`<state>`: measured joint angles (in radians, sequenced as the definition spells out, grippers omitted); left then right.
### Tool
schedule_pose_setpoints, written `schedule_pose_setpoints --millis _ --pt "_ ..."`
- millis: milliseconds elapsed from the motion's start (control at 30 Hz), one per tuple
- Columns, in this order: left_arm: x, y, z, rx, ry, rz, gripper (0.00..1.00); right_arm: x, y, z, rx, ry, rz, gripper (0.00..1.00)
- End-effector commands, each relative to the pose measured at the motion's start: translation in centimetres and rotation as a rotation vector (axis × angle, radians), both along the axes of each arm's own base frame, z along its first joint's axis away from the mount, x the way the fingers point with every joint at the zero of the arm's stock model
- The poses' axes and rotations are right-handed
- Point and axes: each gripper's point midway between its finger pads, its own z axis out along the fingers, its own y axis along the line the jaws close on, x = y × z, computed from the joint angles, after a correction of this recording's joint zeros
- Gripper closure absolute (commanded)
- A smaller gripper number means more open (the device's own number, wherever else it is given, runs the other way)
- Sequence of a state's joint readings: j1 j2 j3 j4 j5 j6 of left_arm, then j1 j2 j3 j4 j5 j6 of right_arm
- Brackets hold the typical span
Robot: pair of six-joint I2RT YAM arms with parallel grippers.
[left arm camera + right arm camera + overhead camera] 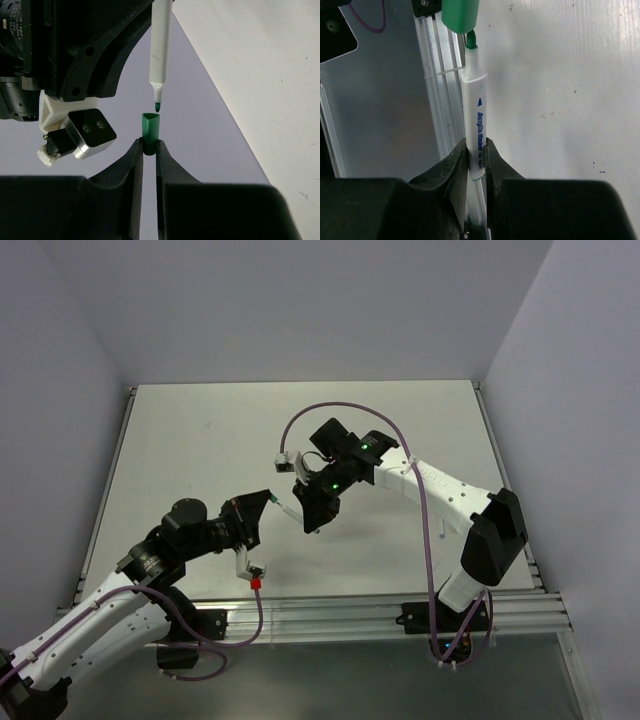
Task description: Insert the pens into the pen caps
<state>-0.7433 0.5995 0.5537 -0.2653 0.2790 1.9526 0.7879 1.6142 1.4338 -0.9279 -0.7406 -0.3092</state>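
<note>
The left gripper (148, 148) was closed to a narrow slit on the base of a dark green cap (150, 127), which stood upright between the fingertips with its open mouth facing up. The lower end of the cap was visible between the fingers. The right gripper (477, 156) was clamped just as tightly on a white pen (474, 107). Its fingers held the barrel near the rear, and that end could be seen sticking out past them. Blue lettering ran along the barrel, but the fingers hid its lower part. Both items were held in the air above the pale table (190, 440), near its middle. In the left wrist view the pen came down from the top edge, cut off there, and its green nib (157, 106) hung just above the cap's mouth, in line with it, with a thin gap showing between them. In the right wrist view the cap was cropped by the top edge and the nib seemed to meet its rim, though depth could not be judged there. From the top camera the two grippers nearly met. Only a short whitish stretch of the pen showed between them, and the cap showed as a small green piece at the left gripper's fingertips.
</note>
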Motion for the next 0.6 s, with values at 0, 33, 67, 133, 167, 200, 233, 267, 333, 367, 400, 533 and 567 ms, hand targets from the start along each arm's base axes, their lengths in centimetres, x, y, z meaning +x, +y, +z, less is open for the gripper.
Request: schedule_pose_setpoints --millis 0,33,67,133,167,200,233,267,333,367,400,533,567 --pt "-0.05 0.16 1.35 -0.006 -0.019 0.005 1.00 -0.36 0.04 1.24 0.036 -0.033 0.021 1.00" --pt "-0.05 0.16 1.20 -0.001 -0.017 0.004 1.00 -0.41 0.14 1.32 0.038 -0.031 0.023 1.00" --pt "-0.01 0.16 1.23 0.000 -0.018 0.005 1.00 -0.36 0.22 1.38 0.040 -0.030 0.022 1.00" --pt "-0.05 0.15 1.21 0.001 -0.020 0.003 1.00 -0.28 0.28 1.47 0.041 -0.032 0.021 1.00" --pt "-0.04 0.14 1.25 0.002 -0.021 0.002 1.00 -0.27 0.26 1.40 0.039 -0.033 0.021 1.00" --pt "-0.09 0.08 1.29 -0.001 -0.020 -0.002 1.00 -0.22 0.26 1.47 0.041 -0.033 0.020 1.00" --pt "-0.11 0.06 1.35 -0.004 -0.018 -0.002 1.00 -0.22 0.23 1.40 0.039 -0.034 0.021 1.00" --pt "-0.18 0.02 1.40 -0.005 -0.020 -0.007 1.00 -0.24 0.28 1.40 0.039 -0.033 0.021 1.00" --pt "-0.35 -0.10 1.38 -0.004 -0.018 -0.018 1.00 -0.13 0.33 1.35 0.038 -0.032 0.020 1.00" --pt "-0.48 -0.21 1.32 -0.003 -0.016 -0.028 1.00 -0.10 0.40 1.51 0.042 -0.033 0.019 1.00" --pt "-0.54 -0.23 1.18 0.000 -0.014 -0.031 1.00 -0.04 0.44 1.56 0.043 -0.035 0.020 1.00" --pt "-0.83 -0.56 0.61 0.018 -0.023 -0.060 1.00 0.16 0.89 1.77 0.050 -0.030 0.022 1.00" --pt "-0.86 -0.64 0.59 0.018 -0.025 -0.065 1.00 0.27 1.01 1.91 0.054 -0.033 0.022 1.00"
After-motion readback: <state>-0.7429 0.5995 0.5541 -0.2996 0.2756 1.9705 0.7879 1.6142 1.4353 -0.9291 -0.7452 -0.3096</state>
